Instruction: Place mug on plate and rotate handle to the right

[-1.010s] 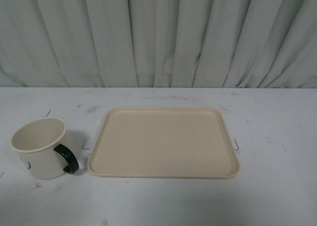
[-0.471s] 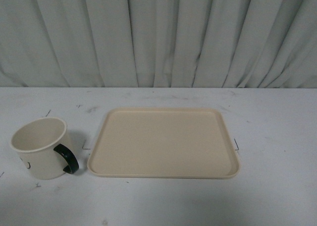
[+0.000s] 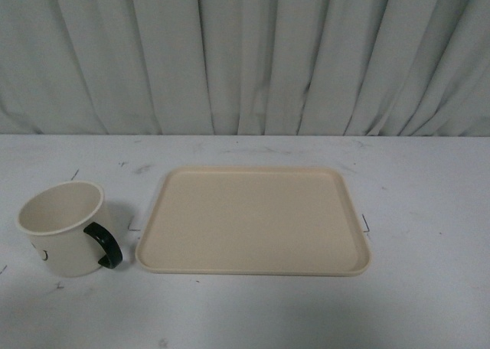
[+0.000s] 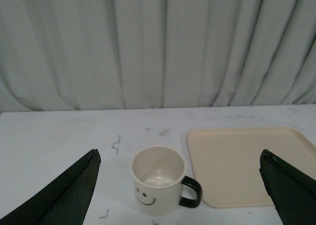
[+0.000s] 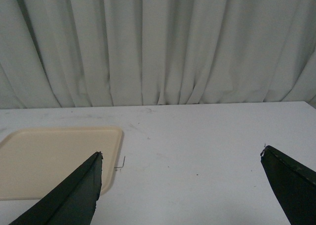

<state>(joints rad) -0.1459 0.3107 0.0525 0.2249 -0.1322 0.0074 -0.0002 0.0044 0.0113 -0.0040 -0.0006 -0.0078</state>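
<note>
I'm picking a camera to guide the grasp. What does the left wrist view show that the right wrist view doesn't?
Only the left wrist view shows the mug, upright on the table, with its smiley face and black handle, which sits on the side toward the plate. It also shows the left pincer, open. Only the right wrist view shows the right pincer, open and holding nothing. Both show part of the plate, the white table and the pale curtain.
</note>
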